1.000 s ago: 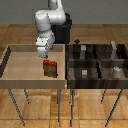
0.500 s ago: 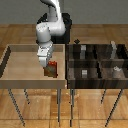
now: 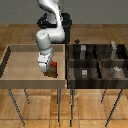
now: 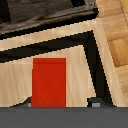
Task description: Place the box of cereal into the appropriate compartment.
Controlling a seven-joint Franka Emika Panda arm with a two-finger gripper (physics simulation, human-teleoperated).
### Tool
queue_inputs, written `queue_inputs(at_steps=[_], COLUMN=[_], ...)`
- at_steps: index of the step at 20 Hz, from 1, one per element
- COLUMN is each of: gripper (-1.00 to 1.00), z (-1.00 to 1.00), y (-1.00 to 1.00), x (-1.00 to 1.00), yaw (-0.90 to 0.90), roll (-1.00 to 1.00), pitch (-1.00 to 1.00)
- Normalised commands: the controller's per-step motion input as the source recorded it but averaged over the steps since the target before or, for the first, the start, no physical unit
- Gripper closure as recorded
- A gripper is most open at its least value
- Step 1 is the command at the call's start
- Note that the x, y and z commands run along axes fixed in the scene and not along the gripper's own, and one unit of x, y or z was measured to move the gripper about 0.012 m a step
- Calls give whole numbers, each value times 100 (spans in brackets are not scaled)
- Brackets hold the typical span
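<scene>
The box of cereal [image 3: 52,69] is a small red-orange box with dark markings. It stands in the light wooden tray [image 3: 20,75], near the tray's front corner on the exterior view's right. My gripper [image 3: 45,65] hangs low over it, just to the box's left in the exterior view. In the wrist view the box of cereal [image 4: 49,82] shows as a plain red rectangle. It lies between my two spread fingertips [image 4: 95,103], closer to one of them than the other. The gripper [image 4: 61,104] is open and holds nothing.
A dark bin [image 3: 97,62] divided into several compartments stands to the exterior view's right of the tray. Small grey blocks [image 3: 84,73] sit in some compartments. The tray's wall [image 4: 95,47] and the bin's edge run close beside the box.
The arm has come down from above the tray, and the gripper now sits at the height of the box. The box has not moved.
</scene>
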Motion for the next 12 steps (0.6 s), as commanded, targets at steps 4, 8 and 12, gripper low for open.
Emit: queue_inputs(at_steps=[4, 8, 12], gripper=[100, 100, 100], z=[0, 75, 100], y=[0, 0, 0], x=[0, 0, 0], yaw=[0, 0, 0], roll=[0, 0, 0], pitch=[0, 0, 0])
